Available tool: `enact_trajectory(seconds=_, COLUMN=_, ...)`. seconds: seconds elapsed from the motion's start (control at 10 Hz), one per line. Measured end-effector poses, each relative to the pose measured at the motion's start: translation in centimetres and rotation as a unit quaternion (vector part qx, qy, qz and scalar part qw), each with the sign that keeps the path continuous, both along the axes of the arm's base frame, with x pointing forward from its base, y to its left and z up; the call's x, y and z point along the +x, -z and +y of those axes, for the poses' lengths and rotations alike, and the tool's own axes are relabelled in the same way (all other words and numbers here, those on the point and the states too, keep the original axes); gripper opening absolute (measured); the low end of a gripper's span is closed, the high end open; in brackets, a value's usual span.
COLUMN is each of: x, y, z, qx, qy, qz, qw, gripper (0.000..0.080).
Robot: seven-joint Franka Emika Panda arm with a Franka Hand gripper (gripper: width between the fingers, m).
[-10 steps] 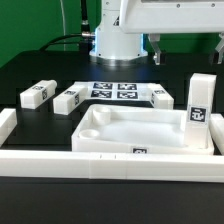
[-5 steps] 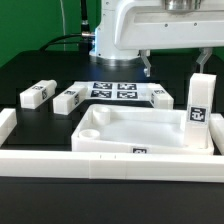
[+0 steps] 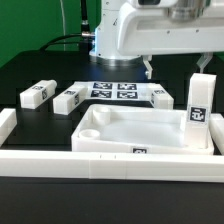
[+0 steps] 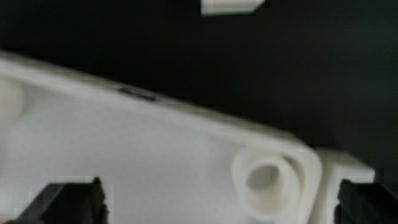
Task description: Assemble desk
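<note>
The gripper hangs wide open and empty above the far side of the tabletop, which lies on the bench with one leg block upright at its corner on the exterior view's right. In the wrist view a tabletop corner with a round socket lies between the fingertips, but a grasp of the leg block lying behind the tabletop looks likelier: move on past the tabletop, clear of the upright leg block

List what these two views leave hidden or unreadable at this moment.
Exterior view: upright leg block, far side hidden.
Exterior view: gripper, upper body cut off by the top edge.
Wrist view: small white piece, cut by the frame edge, unidentifiable.
Wrist view: tabletop, blurred, surface details unclear.
</note>
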State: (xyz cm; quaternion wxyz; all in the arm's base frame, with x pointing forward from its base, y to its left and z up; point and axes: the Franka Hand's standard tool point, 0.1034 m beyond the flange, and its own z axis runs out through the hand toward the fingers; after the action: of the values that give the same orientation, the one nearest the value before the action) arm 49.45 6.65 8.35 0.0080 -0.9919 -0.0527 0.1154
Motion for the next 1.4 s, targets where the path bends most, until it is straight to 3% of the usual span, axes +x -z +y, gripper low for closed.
enact_trajectory(seconds=0.2, x=-1.5, y=1.4, z=-0.2, qx=-0.005, qy=-0.001, qz=0.055, qw=0.998, gripper=0.0648)
enact_trajectory(seconds=0.6, x=-1.8, y=1.6, z=-0.1, qx=-0.014, qy=-0.002, qz=0.179, qw=0.984, gripper=0.0648)
enact_trajectory(seconds=1.0, x=-4.1, y=2.8, z=0.0, qx=-0.011, qy=-0.033, qz=0.289, qw=0.957, gripper=0.0648)
enact_trajectory(seconds=1.4, x=-4.0, y=3.3, z=0.0, qx=-0.013, qy=-0.043, qz=0.293, qw=0.955, gripper=0.0648)
